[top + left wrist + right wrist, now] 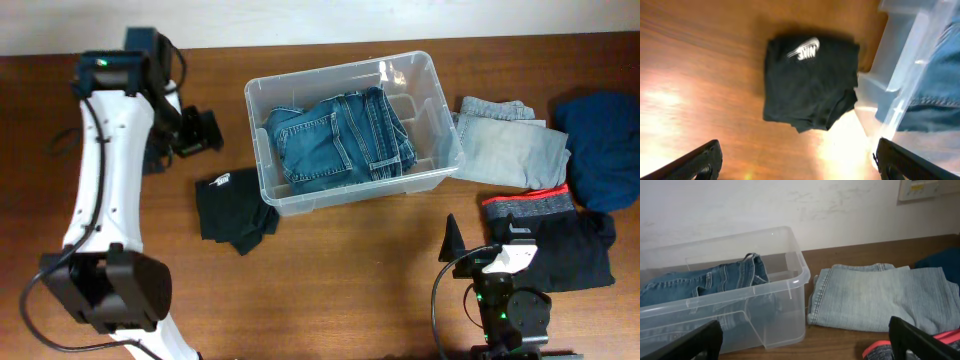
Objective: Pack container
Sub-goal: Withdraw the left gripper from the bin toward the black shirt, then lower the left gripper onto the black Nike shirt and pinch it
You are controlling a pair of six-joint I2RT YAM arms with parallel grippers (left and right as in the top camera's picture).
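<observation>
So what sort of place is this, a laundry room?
Likely a robotics lab bench: a white robot arm over a wooden table, folded light-blue jeans beside a clear plastic container, a plain white wall behind.

We see: container [785,305] at 9 o'clock, blue jeans [715,277] inside | pale jeans [875,297] at 3 o'clock, just beside it

My left arm [100,170] runs long from its base at the near edge toward the far side, white link stretched out, wrist bent over at the far end. My left gripper [797,147] angles downward, jaws spread wide; fingers [700,162] sit at opposite bottom corners of the wrist view. My right arm [510,300] sits folded compact at the near edge. My right gripper [805,330] points level toward the far side, jaws wide apart too.
</observation>
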